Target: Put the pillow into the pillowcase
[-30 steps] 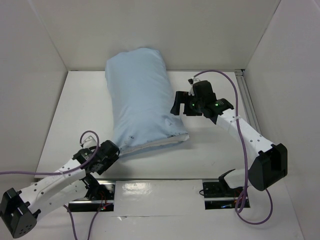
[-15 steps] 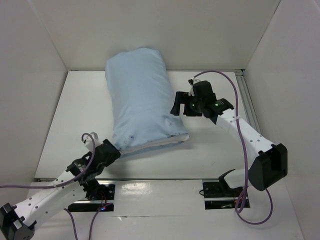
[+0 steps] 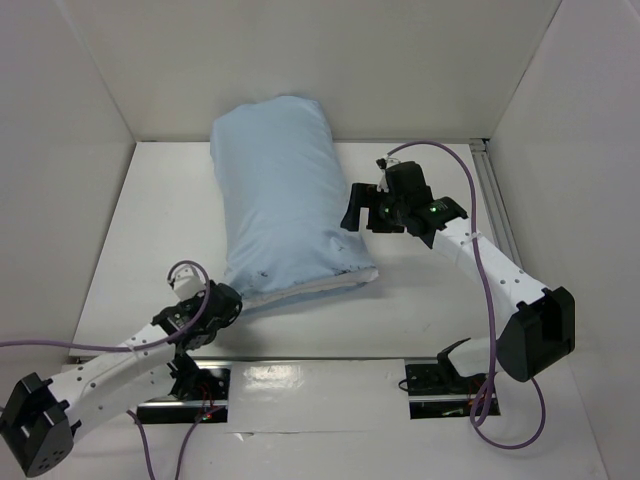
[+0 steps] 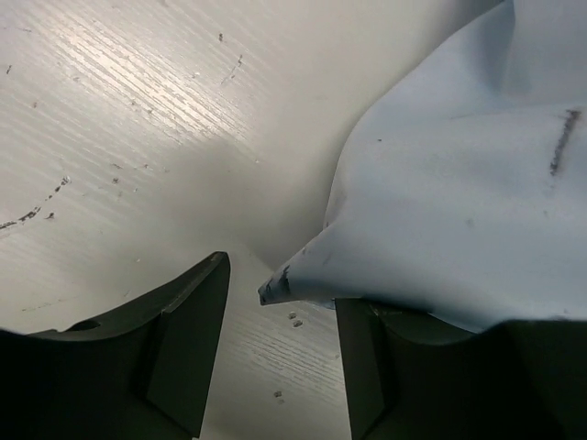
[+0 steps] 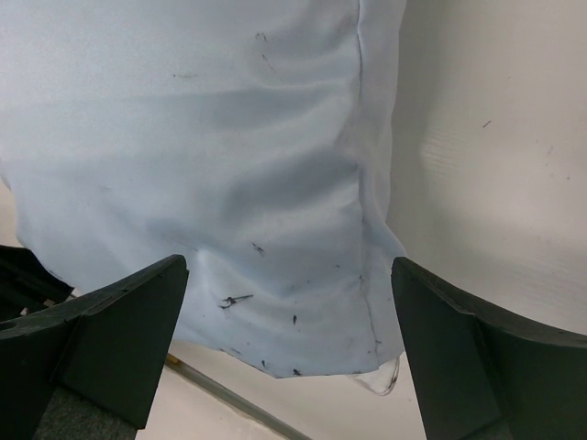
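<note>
Two pincers flank the plump pillowcase (image 3: 278, 195) lying on the surface (image 3: 420, 300), white pillow (image 3: 300, 291) showing at its near mouth. My left pincer (image 4: 282, 321), partly open, touches its near corner; my right pincer (image 5: 289, 275) gapes wide beside it, empty.

Bright even light, soft shadows, glare on table (image 4: 119, 73)

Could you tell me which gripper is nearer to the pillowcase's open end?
Left. The left gripper sits at that end's left corner, fabric between its jaws; the right gripper hangs open beside the right edge of the pillowcase.
</note>
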Tool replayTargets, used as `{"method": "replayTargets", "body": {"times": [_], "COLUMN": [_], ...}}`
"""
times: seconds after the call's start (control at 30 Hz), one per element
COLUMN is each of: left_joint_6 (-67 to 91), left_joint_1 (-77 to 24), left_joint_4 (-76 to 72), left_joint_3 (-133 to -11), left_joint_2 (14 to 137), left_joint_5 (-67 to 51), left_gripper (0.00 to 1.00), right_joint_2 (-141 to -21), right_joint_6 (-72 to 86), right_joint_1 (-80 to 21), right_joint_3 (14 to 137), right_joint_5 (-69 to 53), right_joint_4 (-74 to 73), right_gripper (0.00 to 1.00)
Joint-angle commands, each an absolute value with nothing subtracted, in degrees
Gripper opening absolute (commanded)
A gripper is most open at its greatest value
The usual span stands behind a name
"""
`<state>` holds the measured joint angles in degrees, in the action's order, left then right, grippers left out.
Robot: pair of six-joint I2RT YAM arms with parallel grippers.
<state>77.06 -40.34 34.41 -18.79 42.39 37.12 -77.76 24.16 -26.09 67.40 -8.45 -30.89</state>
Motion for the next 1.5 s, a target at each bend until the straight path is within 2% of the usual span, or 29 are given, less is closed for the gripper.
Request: {"method": "replayTargets", "body": {"times": [0.0,0.13,0.37,0.47,0.5,0.57,0.6,0.67,0.7,0.87,0.93,1.07,1.2,1.37,1.47], "left_joint_6": [81.30,81.82,75.50,73.84,73.22,73.21,73.21,73.21,73.21,73.39,72.87,69.53,66.27,66.27,67.32], "left_joint_1": [-40.52,-40.52,-40.52,-40.52,-40.52,-40.52,-40.52,-40.52,-40.52,-40.52,-40.52,-38.68,-37.27,-37.27,-37.27], "left_joint_4": [36.56,35.43,28.74,25.68,24.88,24.18,23.56,23.55,24.08,32.50,34.88,36.39,36.39,36.39,36.39], "left_joint_3": [-21.18,-19.95,-14.77,-14.15,-14.15,-14.15,-14.67,-16.34,-17.30,-24.33,-26.44,-31.89,-36.73,-36.48,-34.72], "left_joint_2": [43.24,40.18,31.29,30.59,31.46,34.00,35.06,37.17,39.00,40.34,40.34,42.09,47.28,49.04,49.04], "left_joint_5": [40.52,41.92,41.04,41.04,41.04,41.04,41.04,41.57,41.57,42.19,42.80,45.52,47.29,45.18,44.56], "left_gripper": [0.61,0.58,0.60,0.55,0.46,0.38,0.24,0.05,0.00,0.00,0.00,0.00,0.00,0.00,0.00], "right_joint_2": [-76.11,-76.11,-75.59,-75.59,-75.59,-75.59,-74.98,-73.14,-71.99,-58.39,-51.61,-44.39,-41.14,-36.57,-37.08], "right_joint_6": [24.26,24.26,24.26,24.26,24.26,24.26,24.26,24.26,24.87,29.79,31.72,32.26,31.73,34.35,35.41], "right_joint_1": [-26.02,-26.02,-26.02,-26.02,-26.02,-26.02,-26.02,-25.49,-25.49,-25.49,-24.97,-24.96,-24.96,-26.28,-26.28], "right_joint_3": [68.12,68.12,68.12,68.12,67.59,67.07,66.45,64.08,62.59,45.82,38.34,29.28,22.69,17.06,12.93], "right_joint_5": [-8.96,-8.96,-9.49,-9.49,-9.49,-10.01,-10.02,-8.01,-6.43,7.36,11.33,10.47,3.53,2.19,1.50], "right_joint_4": [-30.85,-30.85,-30.85,-30.85,-30.85,-30.85,-31.46,-31.46,-32.07,-25.94,-23.05,-19.34,-16.71,-11.09,-4.70], "right_gripper": [0.99,0.99,0.99,0.99,0.99,0.99,0.99,0.99,0.99,0.99,0.95,0.92,0.86,0.78,0.78]}}
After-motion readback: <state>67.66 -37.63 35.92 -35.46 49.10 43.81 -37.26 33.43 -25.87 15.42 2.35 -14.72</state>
